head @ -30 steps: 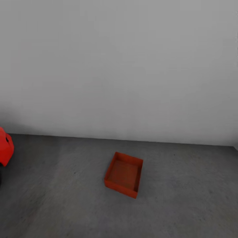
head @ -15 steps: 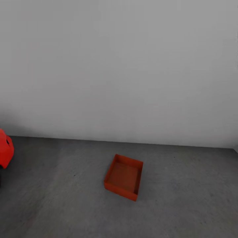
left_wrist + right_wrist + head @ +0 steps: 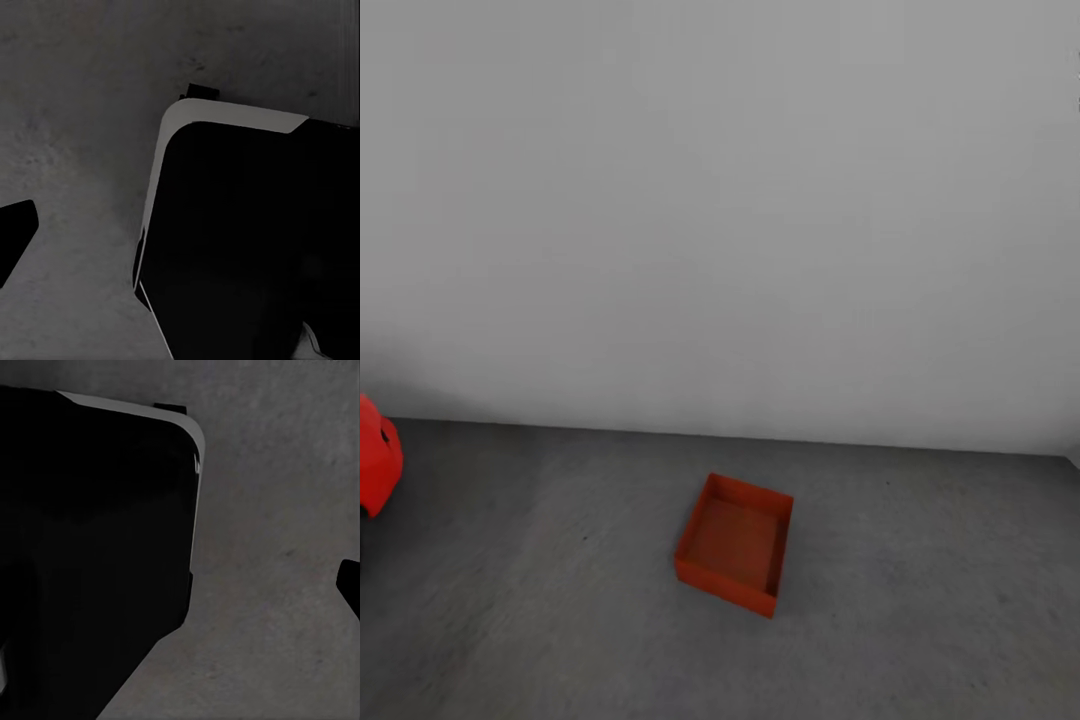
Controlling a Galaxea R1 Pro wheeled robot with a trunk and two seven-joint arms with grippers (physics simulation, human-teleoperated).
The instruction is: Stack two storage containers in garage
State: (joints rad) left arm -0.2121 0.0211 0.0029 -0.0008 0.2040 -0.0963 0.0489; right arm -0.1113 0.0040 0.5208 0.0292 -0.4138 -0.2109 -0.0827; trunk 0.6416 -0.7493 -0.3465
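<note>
One orange-red storage container (image 3: 735, 545) lies open side up on the garage's dark grey concrete floor (image 3: 920, 610), a short way out from the pale grey wall (image 3: 720, 200). It is empty, and nothing touches it. In the left wrist view a dark fingertip (image 3: 13, 234) juts in at the picture's edge over bare concrete. The right wrist view has a similar dark fingertip (image 3: 351, 585) at its edge. Neither fingertip holds anything that I can see.
The rounded nose of a red car (image 3: 375, 465) pokes in at the far left, on the floor near the wall. My own black base with its pale rim (image 3: 225, 120) (image 3: 191, 435) takes up much of both wrist views.
The whole head picture has slid down a little, so the camera has moved. The container stays where it was on the floor.
</note>
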